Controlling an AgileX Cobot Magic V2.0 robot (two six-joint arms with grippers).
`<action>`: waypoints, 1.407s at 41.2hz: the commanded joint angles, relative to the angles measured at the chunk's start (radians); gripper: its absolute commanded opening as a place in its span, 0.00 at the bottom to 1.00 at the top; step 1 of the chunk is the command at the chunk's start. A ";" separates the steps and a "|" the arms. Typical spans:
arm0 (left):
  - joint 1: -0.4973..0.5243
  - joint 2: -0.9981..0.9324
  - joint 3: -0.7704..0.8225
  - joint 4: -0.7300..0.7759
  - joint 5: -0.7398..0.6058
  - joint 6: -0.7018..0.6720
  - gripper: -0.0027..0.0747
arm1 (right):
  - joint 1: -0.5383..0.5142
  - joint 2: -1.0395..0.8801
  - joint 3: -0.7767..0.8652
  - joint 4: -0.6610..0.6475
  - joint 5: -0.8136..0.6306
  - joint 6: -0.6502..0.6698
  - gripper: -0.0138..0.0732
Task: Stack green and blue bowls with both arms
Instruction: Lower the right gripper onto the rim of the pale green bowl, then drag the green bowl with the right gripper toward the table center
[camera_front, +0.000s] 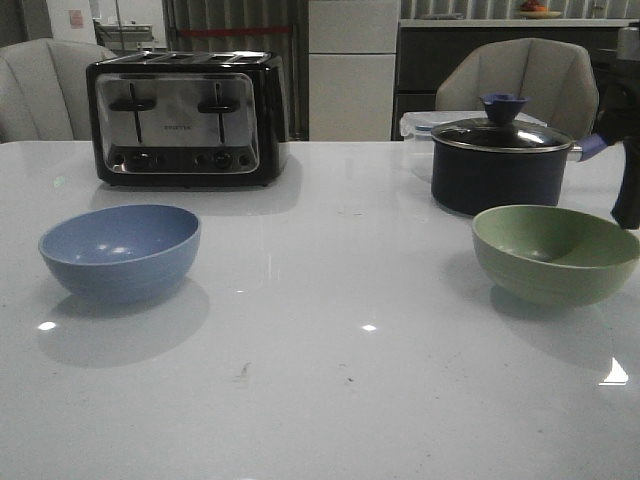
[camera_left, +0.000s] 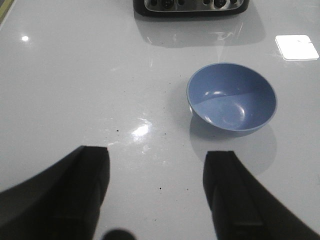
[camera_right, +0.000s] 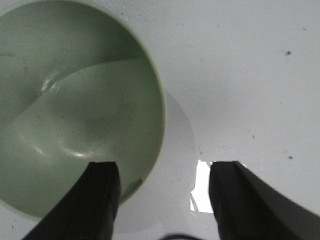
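The dusty blue bowl (camera_front: 120, 250) stands upright and empty on the left of the white table. The pale green bowl (camera_front: 555, 252) stands upright and empty on the right. In the left wrist view, my left gripper (camera_left: 160, 167) is open and empty over bare table, a short way off the blue bowl (camera_left: 231, 97). It is out of the front view. My right gripper (camera_right: 162, 175) is open, held above the green bowl (camera_right: 75, 110). One finger is over its inside and the other over the table, with the rim between them. Part of the right arm (camera_front: 627, 185) shows at the front view's right edge.
A black and chrome toaster (camera_front: 185, 118) stands at the back left and also shows in the left wrist view (camera_left: 190, 6). A dark saucepan with a lid (camera_front: 500, 160) stands just behind the green bowl, with a clear container (camera_front: 415, 125) behind it. Two chairs stand beyond the table (camera_front: 320, 350).
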 joint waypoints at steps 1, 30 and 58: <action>-0.004 0.007 -0.026 -0.008 -0.076 0.000 0.65 | -0.010 0.027 -0.080 0.057 -0.005 -0.069 0.73; -0.004 0.007 -0.026 -0.008 -0.076 0.000 0.65 | 0.010 0.117 -0.183 0.068 0.042 -0.091 0.26; -0.004 0.007 -0.026 -0.008 -0.082 0.000 0.65 | 0.473 0.111 -0.182 0.131 -0.013 -0.100 0.26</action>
